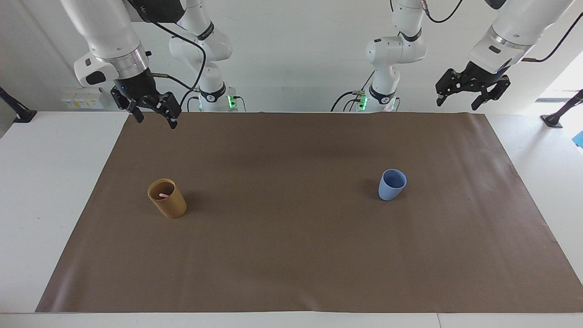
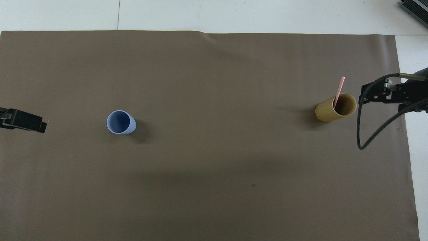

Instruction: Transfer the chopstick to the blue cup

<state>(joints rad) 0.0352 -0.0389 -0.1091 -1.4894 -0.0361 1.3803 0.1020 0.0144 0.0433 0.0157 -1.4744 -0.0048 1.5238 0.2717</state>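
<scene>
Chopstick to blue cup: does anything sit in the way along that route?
Nothing visible does. The chopstick stands in the tan cup toward the right arm's end; the blue cup stands toward the left arm's end, with only bare brown mat between. Right gripper and left gripper hang open, raised.

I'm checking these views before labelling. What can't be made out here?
- Chopstick lower end: hidden inside the tan cup in both views.
- Left tool: cut off by the overhead view's edge.
- Right tool: partly cut off by the overhead view's edge.
- Blue cup bottom: too shadowed to read in the facing view.
</scene>
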